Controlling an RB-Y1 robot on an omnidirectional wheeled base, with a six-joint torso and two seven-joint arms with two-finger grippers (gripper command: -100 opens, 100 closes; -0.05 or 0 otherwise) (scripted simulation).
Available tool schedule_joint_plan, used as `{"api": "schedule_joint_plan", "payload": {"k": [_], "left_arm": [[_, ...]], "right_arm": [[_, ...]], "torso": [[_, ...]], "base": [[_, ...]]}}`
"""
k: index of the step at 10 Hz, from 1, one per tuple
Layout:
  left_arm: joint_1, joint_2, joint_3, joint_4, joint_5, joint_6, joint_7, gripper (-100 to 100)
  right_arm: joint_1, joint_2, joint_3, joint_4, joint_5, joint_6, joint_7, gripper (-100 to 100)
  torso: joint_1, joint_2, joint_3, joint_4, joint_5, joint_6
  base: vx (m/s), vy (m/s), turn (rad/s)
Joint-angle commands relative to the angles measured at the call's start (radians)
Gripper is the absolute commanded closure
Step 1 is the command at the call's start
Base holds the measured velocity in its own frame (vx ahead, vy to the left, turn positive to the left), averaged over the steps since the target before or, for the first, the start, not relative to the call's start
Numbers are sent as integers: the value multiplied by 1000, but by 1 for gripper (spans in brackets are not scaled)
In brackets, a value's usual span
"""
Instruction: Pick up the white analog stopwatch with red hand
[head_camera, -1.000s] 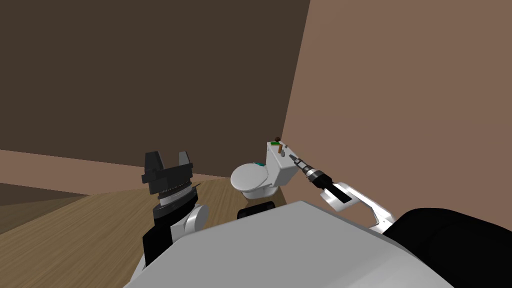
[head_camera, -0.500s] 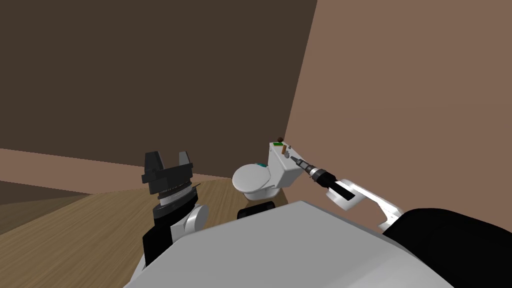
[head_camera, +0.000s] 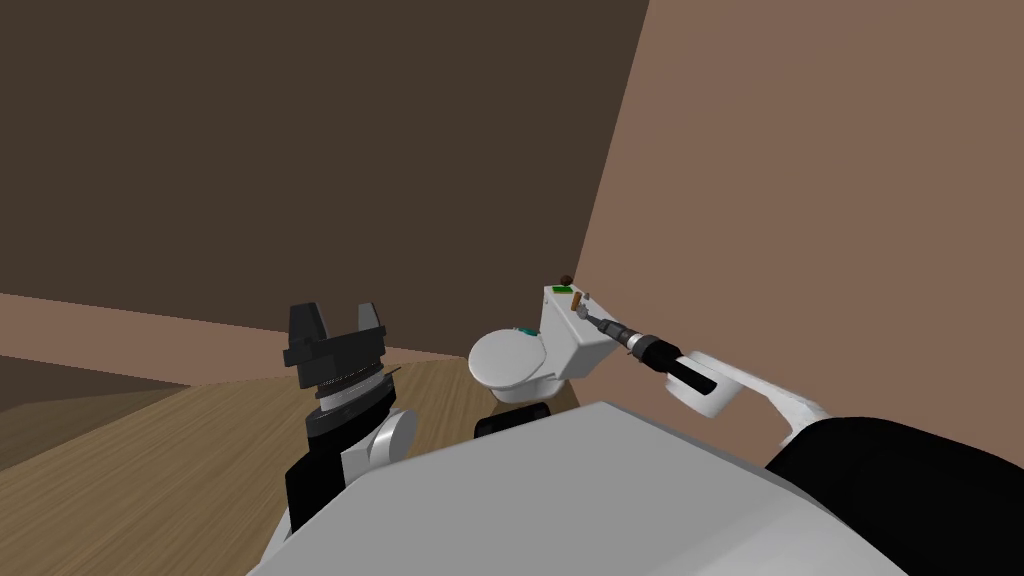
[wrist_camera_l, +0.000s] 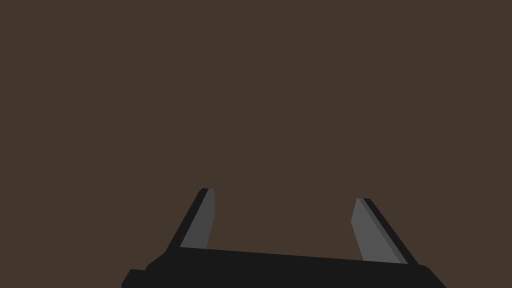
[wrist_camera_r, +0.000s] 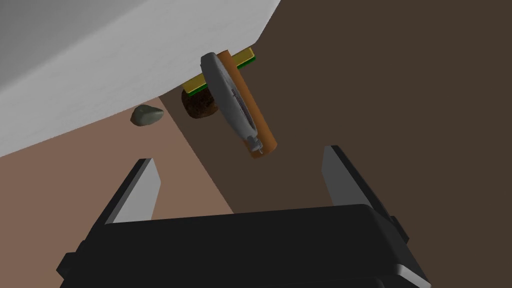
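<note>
**Right Gripper Staged at Stopwatch: Grasp Notes**

The stopwatch (wrist_camera_r: 230, 97) is located on the white tank lid (wrist_camera_r: 100, 65) of the toilet (head_camera: 510, 360), in the corner of the walls. It is seen edge-on as a thin grey disc. A small crown stem is carried at the end away from the lid. The dial and hand are not visible. The stopwatch appears to stand on edge right against an orange-brown cylinder (wrist_camera_r: 257, 117). A green-and-yellow flat block (wrist_camera_r: 245, 56), a dark brown lump (wrist_camera_r: 200, 106) and a grey pebble (wrist_camera_r: 146, 115) are found near by.

The right gripper (wrist_camera_r: 240, 155) is held just short of the stopwatch, its fingers spread apart with nothing between them. The left gripper (wrist_camera_l: 285, 195) is kept well apart from the toilet, fingers likewise spread.

The case is judged to be light, rigid and smooth, so slippage is to be expected. The dial face is judged to be fragile. Hold should be taken across the body of the disc, not on the crown stem. One finger is likely to be obstructed by the cylinder, which may be toppled if struck. Moderate closing force is advised.
</note>
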Motion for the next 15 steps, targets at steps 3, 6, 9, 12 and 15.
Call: {"api": "schedule_joint_plan", "payload": {"k": [3,6,9,12,15], "left_arm": [[0,0,0,0,0,0,0,0],[0,0,0,0,0,0,0,0],[0,0,0,0,0,0,0,0],[0,0,0,0,0,0,0,0],[0,0,0,0,0,0,0,0]], "right_arm": [[19,-100,-8,19,24,53,12,-100],[40,-196,-19,44,49,102,24,-100],[52,-257,-25,59,62,128,30,-100],[50,-285,-22,70,68,141,33,-100],[36,-288,-22,137,68,79,37,-100]], "torso": [[0,0,0,0,0,0],[1,0,0,0,0,0],[-1,1,1,0,0,0],[-1,1,0,0,0,0],[-2,3,2,1,-1,1]], "base": [[47,57,16],[58,69,25],[36,41,14],[32,33,7],[15,28,-58]]}}
